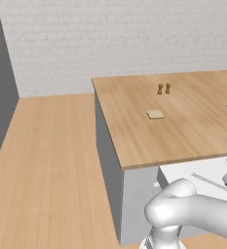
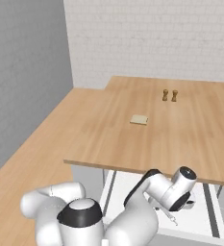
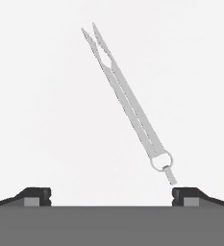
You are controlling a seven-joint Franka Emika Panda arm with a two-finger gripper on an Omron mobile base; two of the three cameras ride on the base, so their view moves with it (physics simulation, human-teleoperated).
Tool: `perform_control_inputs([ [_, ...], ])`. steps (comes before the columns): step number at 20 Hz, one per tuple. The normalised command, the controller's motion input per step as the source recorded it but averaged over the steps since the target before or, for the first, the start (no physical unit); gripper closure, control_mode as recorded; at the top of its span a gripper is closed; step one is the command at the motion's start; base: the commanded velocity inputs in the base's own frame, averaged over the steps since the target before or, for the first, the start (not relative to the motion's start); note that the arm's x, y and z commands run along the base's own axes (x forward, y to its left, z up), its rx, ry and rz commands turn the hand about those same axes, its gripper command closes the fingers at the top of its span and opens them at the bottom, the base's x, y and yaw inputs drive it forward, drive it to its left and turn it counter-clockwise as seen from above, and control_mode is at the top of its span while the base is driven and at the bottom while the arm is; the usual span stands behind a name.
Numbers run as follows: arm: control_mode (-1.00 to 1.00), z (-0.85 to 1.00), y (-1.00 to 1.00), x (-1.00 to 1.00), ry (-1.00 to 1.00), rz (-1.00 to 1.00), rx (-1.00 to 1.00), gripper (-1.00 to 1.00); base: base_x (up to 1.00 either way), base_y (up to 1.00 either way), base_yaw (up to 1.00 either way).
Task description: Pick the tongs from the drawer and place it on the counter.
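Note:
The tongs [image 3: 128, 103] lie flat on the white floor of the open drawer [image 1: 193, 168], a slim silver pair with a ring near its closer end. In the hand view my gripper [image 3: 111, 197] hangs straight above that floor, open, with nothing between its fingers. The ringed end sits just inside the right fingertip [image 3: 185, 194]. In the left base view the tongs [image 1: 212, 183] show as a thin rod beside my hand at the right edge. In the right base view my hand covers most of the tongs [image 2: 171, 218] over the drawer [image 2: 195, 221]. The counter [image 1: 183, 131] spreads above.
On the counter stand two small brown shakers [image 1: 163, 88] at the back and a yellowish square pad [image 1: 155, 114] nearer the middle. The counter's front edge overhangs the back of the drawer. Wooden plank floor [image 1: 51, 160] lies to the left.

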Motion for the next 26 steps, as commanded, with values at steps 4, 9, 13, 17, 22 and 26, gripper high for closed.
perform_control_inputs([
  [4, -1.00, -0.21, -0.19, 0.05, 0.00, 0.00, 0.01, -1.00, 0.00, 0.00, 0.00],
  [9, -1.00, -0.21, -0.27, 0.04, 0.00, 0.00, 0.03, -1.00, 0.00, 0.00, 0.00],
  [13, -1.00, -0.34, -0.22, 0.06, 0.00, 0.00, 0.01, -1.00, 0.00, 0.00, 0.00],
  [17, -1.00, -0.31, -0.04, 0.22, 0.00, 0.01, 0.00, -1.00, 0.00, 0.00, 0.00],
  [22, -1.00, -0.37, 0.00, 0.23, 0.00, 0.00, 0.00, -1.00, 0.00, 0.00, 0.00],
  [26, -1.00, -0.45, 0.00, 0.08, 0.00, 0.00, 0.00, -1.00, 0.00, 0.00, 0.00],
])
